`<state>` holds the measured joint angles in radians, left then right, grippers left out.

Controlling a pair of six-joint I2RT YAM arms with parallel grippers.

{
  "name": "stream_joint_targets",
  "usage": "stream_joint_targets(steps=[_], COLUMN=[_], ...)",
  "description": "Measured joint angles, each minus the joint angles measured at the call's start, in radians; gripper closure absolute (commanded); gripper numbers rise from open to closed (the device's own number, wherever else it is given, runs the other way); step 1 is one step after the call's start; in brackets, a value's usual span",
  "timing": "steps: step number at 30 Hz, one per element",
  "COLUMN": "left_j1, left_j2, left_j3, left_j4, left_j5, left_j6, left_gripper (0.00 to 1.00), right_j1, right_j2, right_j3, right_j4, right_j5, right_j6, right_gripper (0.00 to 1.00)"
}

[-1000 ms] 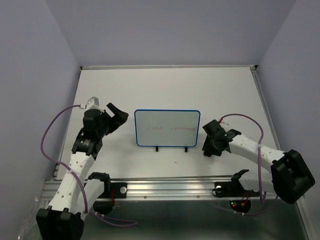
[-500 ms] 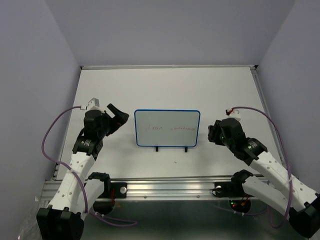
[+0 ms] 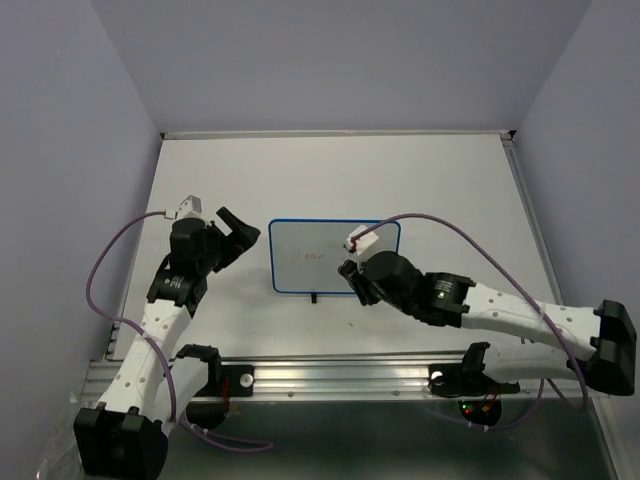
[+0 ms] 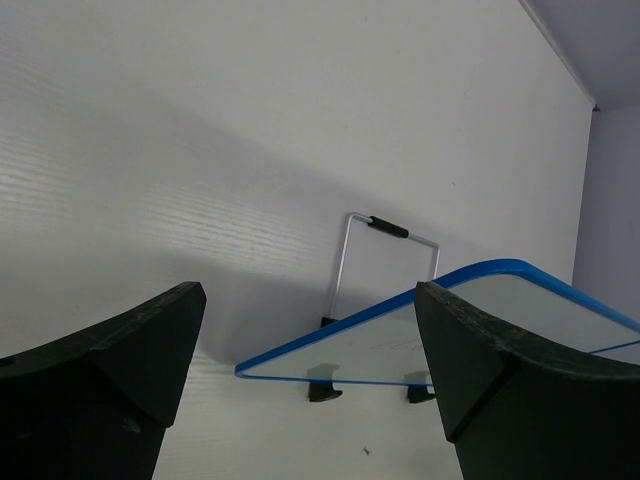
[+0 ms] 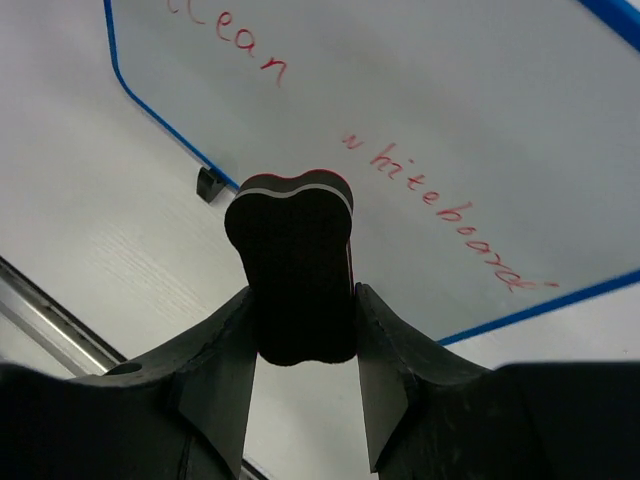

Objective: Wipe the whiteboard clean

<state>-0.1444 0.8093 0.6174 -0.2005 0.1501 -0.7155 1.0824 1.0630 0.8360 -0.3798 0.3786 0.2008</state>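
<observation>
The whiteboard [image 3: 303, 238], white with a blue frame, stands on black feet mid-table; red writing "clean whiteboard" shows on it in the right wrist view [image 5: 430, 90]. My right gripper [image 3: 352, 278] is in front of the board's right half and hides it from above. It is shut on a black eraser block [image 5: 297, 265], held close before the board's lower edge; I cannot tell whether it touches. My left gripper [image 3: 238, 232] is open and empty just left of the board. The left wrist view shows the board's left corner [image 4: 400, 345] between the spread left gripper [image 4: 305, 300] jaws.
A wire stand [image 4: 385, 240] props the board from behind. An aluminium rail [image 3: 330, 375] runs along the near table edge. Purple cables loop from both wrists. Grey walls close the table at left, right and back.
My right arm has swung left from beside the board's right edge to in front of it, covering the right half of the writing. The left arm has barely moved.
</observation>
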Motion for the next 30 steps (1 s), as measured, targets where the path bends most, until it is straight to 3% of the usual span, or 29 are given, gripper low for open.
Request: stream_joint_targets(steps=[1, 3, 8, 20, 30], left_j1=[0.0, 0.0, 0.0, 0.0, -0.001], left_j2=[0.002, 0.006, 0.014, 0.025, 0.021], left_j3=[0.0, 0.0, 0.0, -0.016, -0.036], left_j4=[0.001, 0.003, 0.016, 0.079, 0.113], left_j5=[0.0, 0.004, 0.021, 0.073, 0.113], left_j6=[0.0, 0.0, 0.001, 0.001, 0.006], left_gripper=[0.01, 0.01, 0.02, 0.02, 0.02], right_j1=[0.045, 0.105, 0.162, 0.162, 0.163], right_j2=[0.061, 0.159, 0.379, 0.536, 0.615], right_j3=[0.023, 0.053, 0.082, 0.188, 0.233], right_j4=[0.008, 0.033, 0.136, 0.436, 0.436], right_j5=[0.045, 0.14, 0.26, 0.404, 0.489], right_j6=[-0.019, -0.048, -0.129, -0.217, -0.18], right_gripper=[0.93, 0.99, 0.99, 0.99, 0.99])
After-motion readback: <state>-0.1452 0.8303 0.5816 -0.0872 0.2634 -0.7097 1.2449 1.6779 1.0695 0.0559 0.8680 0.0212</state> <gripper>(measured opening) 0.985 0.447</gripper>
